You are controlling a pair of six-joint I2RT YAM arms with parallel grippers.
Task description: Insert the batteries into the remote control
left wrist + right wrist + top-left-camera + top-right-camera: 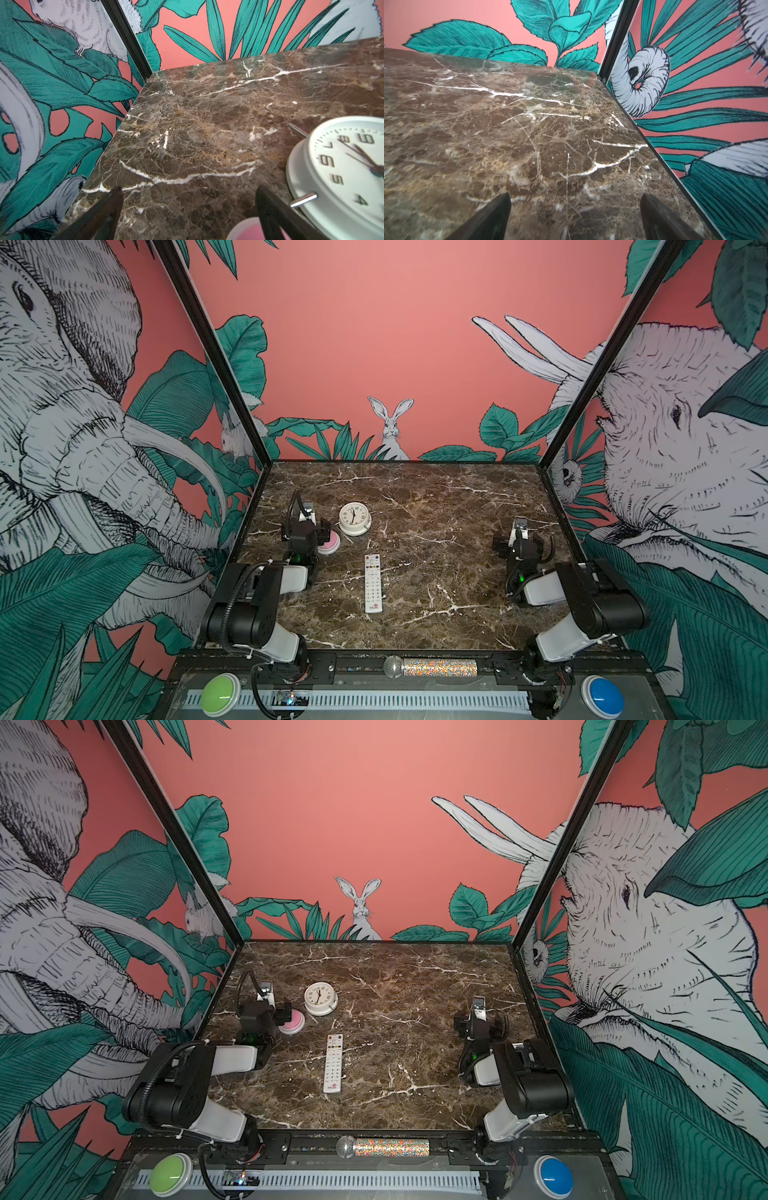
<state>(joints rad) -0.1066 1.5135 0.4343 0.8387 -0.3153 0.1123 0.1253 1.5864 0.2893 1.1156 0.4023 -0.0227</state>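
The remote control (372, 583) (333, 1063) lies flat near the middle of the marble table, buttons up, with its red logo at the near end. No batteries show in any view. My left gripper (306, 527) (266, 1011) hovers left of and beyond the remote, open, with marble and part of the pink disc between its fingers in the left wrist view (189, 190). My right gripper (519, 537) (481, 1017) is far to the right of the remote, near the right wall. It is open over bare marble in the right wrist view (575, 197).
A round white clock (354, 517) (342, 172) stands beyond the remote, close to the left gripper. A pink disc with a white rim (329, 542) (245, 230) lies just beside the left gripper. A glittery microphone (430, 667) rests on the front rail between a green button (220, 694) and a blue button (602, 695).
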